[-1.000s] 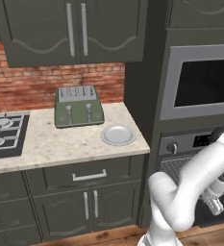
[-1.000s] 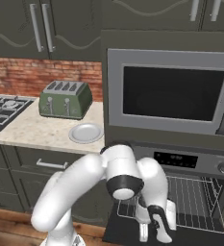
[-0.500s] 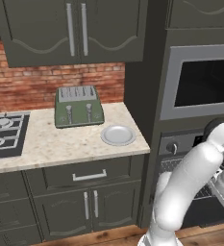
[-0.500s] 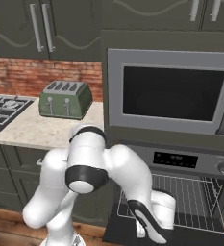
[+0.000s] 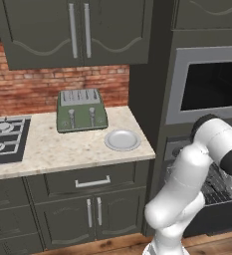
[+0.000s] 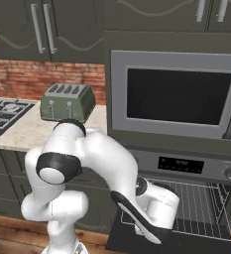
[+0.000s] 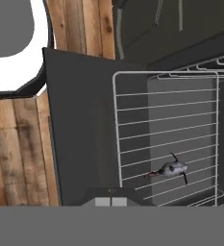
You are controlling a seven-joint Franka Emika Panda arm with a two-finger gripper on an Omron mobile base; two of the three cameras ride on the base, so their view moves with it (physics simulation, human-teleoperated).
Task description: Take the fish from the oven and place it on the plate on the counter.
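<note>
Since the earlier frames the arm has risen a little at the open oven [image 6: 196,198], its elbow now raised in front of the counter [image 5: 62,149]. The gripper [image 7: 111,202] is fully closed with nothing between its tips. In the hand view, the small grey fish [image 7: 171,169] lies on the pulled-out wire rack [image 7: 166,134] above the dropped oven door [image 7: 84,129], apart from the gripper. The pale plate [image 5: 122,140] sits bare on the counter, just beside the green toaster [image 5: 81,110].
</note>
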